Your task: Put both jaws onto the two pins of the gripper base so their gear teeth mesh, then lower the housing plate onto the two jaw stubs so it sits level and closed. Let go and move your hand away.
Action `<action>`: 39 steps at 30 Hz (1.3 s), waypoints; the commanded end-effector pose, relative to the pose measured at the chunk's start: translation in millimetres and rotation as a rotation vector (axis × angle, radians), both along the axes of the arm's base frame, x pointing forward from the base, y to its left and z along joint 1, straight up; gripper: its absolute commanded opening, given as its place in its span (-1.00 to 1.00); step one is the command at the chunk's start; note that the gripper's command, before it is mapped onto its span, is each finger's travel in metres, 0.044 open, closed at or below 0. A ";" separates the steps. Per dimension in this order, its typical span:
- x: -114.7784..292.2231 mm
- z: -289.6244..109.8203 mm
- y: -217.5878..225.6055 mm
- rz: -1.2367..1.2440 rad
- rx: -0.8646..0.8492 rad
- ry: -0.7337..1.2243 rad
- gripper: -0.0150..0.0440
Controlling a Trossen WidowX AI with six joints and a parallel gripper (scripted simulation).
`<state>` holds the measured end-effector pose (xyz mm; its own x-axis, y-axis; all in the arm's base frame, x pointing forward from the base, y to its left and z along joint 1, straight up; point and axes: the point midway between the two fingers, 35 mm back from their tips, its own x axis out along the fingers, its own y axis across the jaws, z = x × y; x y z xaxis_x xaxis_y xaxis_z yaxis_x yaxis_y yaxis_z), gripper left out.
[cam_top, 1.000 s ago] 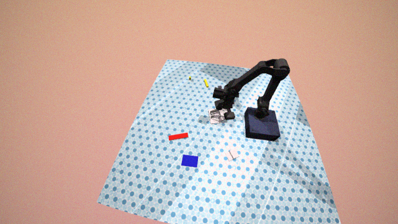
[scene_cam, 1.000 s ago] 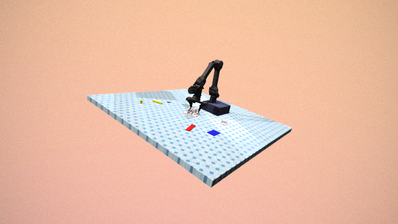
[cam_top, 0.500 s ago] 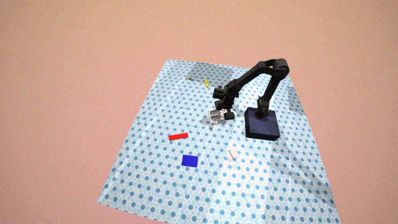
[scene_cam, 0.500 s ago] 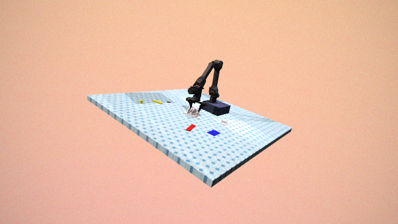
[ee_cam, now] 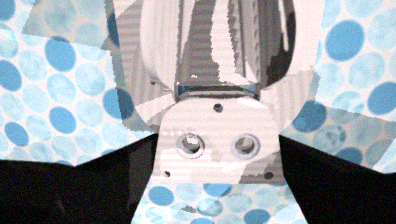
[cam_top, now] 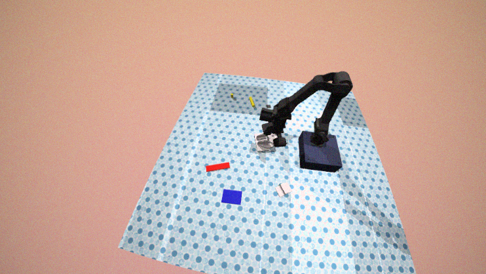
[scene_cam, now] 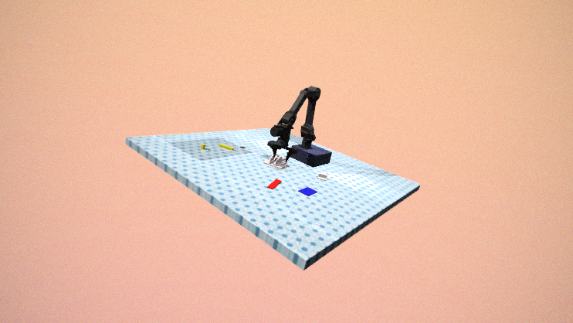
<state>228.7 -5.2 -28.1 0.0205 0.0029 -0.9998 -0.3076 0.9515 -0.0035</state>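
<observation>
My gripper (cam_top: 273,136) (scene_cam: 280,158) (ee_cam: 215,140) is shut on the pale housing plate (ee_cam: 218,164), one black finger at each side edge. The plate lies across the near end of the gripper base (ee_cam: 309,30) (scene_cam: 269,163), its two round holes facing up. Something shows inside both holes. Whether the plate is fully down on the stubs I cannot tell. The two jaws, left (ee_cam: 159,45) and right (ee_cam: 276,30), lie side by side on the base, pointing away from the plate in the wrist view. The plate hides their pins and gear teeth.
In the top view, a red bar (cam_top: 217,166) and blue square (cam_top: 232,196) lie nearer the camera, with a grooved white block (cam_top: 283,189) to their right. A yellow bar (cam_top: 251,101), small yellow block (cam_top: 232,95) and grey piece (cam_top: 268,106) lie at the back. The arm's dark base (cam_top: 320,153) stands right.
</observation>
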 end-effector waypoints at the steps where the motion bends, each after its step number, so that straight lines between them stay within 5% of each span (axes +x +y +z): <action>1: -0.2 -1.9 -0.7 0.006 -0.004 0.001 0.70; 39: -0.1 -6.9 -0.7 0.006 -0.004 0.001 0.70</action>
<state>228.8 -5.3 -34.4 0.0205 0.0024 -0.9998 -0.3081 0.9513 -0.0040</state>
